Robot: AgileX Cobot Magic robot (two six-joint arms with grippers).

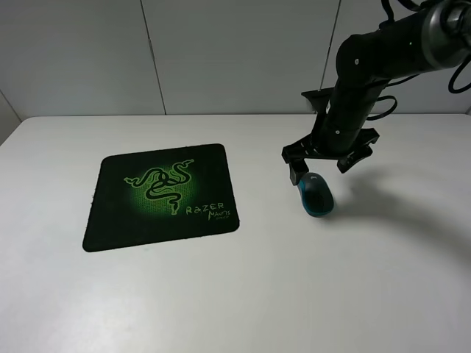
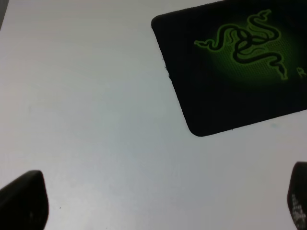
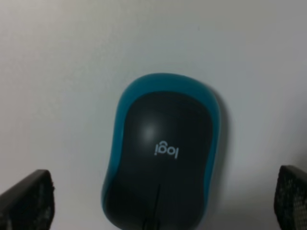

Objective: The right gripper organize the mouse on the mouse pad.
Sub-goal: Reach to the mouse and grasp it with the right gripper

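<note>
Black jaws of the right gripper (image 1: 322,163) stand spread wide, wider than the mouse (image 1: 317,195), and grip nothing. In the right wrist view both fingertips (image 3: 25,201) sit clear of the mouse's teal sides, with bare white table (image 1: 235,294) showing in each gap. The mouse top is dark grey with white "logi" lettering. In the exterior view the mouse lies flat on the table at right of centre, directly below and in front of the open claw. Cannot tell whether a finger touches its far end.

The mouse pad (image 1: 162,195) lies left of centre, flat, green snake logo up, well apart from the mouse, with nothing on it.

The left gripper (image 2: 160,201) is also wide open and holds nothing. Only its two dark tips show over bare table, with a corner of the pad near.
</note>
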